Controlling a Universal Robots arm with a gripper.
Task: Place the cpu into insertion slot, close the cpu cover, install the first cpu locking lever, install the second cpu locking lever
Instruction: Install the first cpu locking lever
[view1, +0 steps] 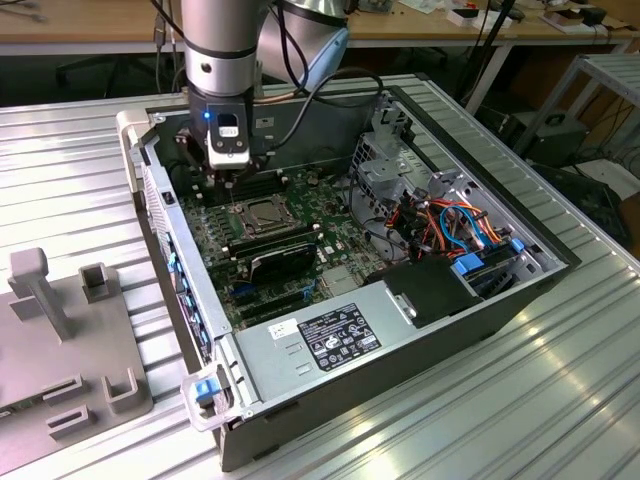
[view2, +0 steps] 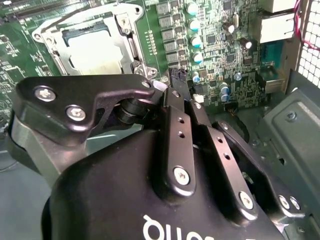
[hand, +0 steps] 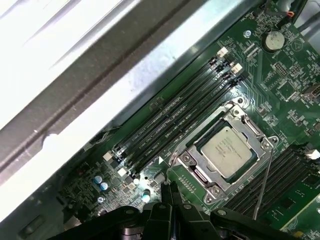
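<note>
Arm: it is reaching down from above into the open case (view1: 480, 300), which is lying on a ribbed metal table (view1: 520, 410).
Claw: the gripper (view1: 232, 172) is hanging low over the green board (view1: 330, 195), just beside the slot (view1: 248, 222), toward the exterior view's left.
Claw state: in both wrist views the black fingers (view2: 176, 82) are pressing together, narrow. Nothing is showing between them, and they are holding nothing.
Claw tip: in the first wrist view the gripper (hand: 167, 192) is pointing at the bare board near one corner of the slot, next to small blue-topped capacitors (hand: 100, 181). Whether it is touching the board, I cannot tell.
Cpu: the cpu (hand: 230, 150) is sitting flat inside the slot, its pale metal top facing up.
Cover: the cover (hand: 239, 119) is lying down over the cpu's edges, with the cpu showing through its window.
Lever: a thin metal rod (hand: 265, 182) is running out from one corner of the slot and crossing above long black card slots. Whether it is hooked, I cannot tell.
Memory slots: long black slots (hand: 170, 125) are lying side by side between the slot and the case wall.
Elsewhere: a grey power unit (view1: 330, 335) is filling the near end of the case. A grey fixture (view1: 60, 330) is resting on the table at the exterior view's left.
</note>
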